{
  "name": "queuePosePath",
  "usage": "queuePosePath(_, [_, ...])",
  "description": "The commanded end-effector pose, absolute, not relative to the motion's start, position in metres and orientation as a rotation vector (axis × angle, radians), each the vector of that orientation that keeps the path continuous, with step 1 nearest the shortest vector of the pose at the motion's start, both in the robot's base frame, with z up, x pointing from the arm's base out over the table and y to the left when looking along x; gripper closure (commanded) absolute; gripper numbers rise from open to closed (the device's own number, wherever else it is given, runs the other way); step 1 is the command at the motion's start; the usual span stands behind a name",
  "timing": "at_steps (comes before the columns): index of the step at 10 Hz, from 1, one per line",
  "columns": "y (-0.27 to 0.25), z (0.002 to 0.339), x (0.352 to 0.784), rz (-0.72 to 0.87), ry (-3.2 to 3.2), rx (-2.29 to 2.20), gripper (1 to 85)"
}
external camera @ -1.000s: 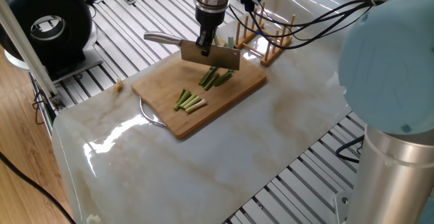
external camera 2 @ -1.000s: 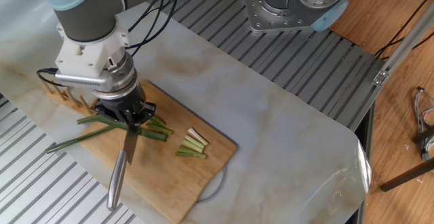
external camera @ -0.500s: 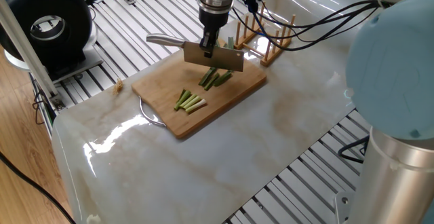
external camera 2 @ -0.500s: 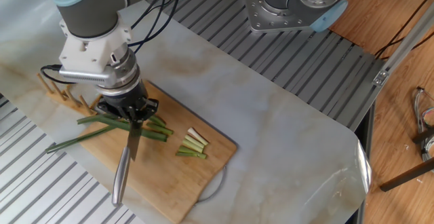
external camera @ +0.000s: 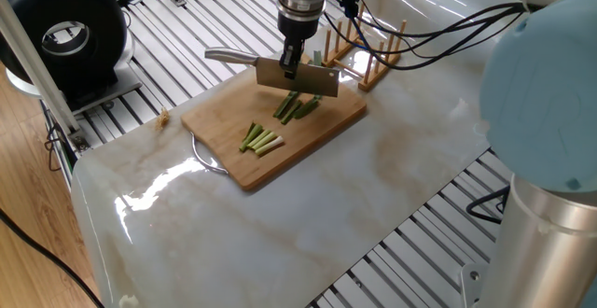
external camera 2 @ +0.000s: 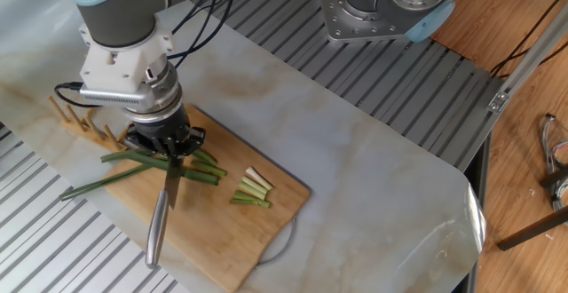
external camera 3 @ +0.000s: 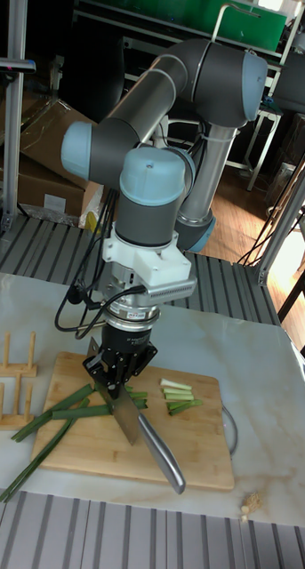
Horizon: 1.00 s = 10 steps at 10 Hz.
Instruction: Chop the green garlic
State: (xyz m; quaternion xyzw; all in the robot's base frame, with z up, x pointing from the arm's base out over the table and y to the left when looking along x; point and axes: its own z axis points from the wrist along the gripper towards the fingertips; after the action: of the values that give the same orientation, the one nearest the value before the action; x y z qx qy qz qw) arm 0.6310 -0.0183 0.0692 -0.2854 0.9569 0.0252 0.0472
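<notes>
My gripper point(external camera: 292, 65) point(external camera 2: 170, 147) point(external camera 3: 117, 379) is shut on a knife point(external camera: 300, 78), blade down and handle point(external camera 2: 156, 233) sticking out sideways. The blade hangs just above the green garlic point(external camera: 297, 107) point(external camera 2: 120, 178) point(external camera 3: 56, 412), whose long stalks lie across a wooden cutting board point(external camera: 322, 131) point(external camera 3: 192, 455). The dark leaf ends run off the board toward the rack side. Several short, pale cut pieces point(external camera: 261, 140) point(external camera 2: 253, 191) point(external camera 3: 179, 396) lie together on the board, apart from the blade.
A wooden peg rack point(external camera: 368, 51) point(external camera 3: 12, 373) stands right behind the board. A wire loop handle point(external camera: 207, 159) juts from the board's front edge. A black round device point(external camera: 70, 37) sits at the far left. The arm's base point(external camera 2: 382, 9) is at the table's far side.
The gripper and knife have shifted a little along the stalks toward the peg rack. The stalks and cut pieces have not moved.
</notes>
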Motion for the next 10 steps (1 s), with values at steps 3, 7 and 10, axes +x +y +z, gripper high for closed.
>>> queuePosePath(3, [-0.011,0.065,0.626,0.148,2.936,-0.848,84.3])
queuePosePath(7, [-0.015,0.059,0.635,0.106,2.911,-0.867,84.3])
queuePosePath(10, [-0.015,0.058,0.639,0.103,2.901,-0.868,84.3])
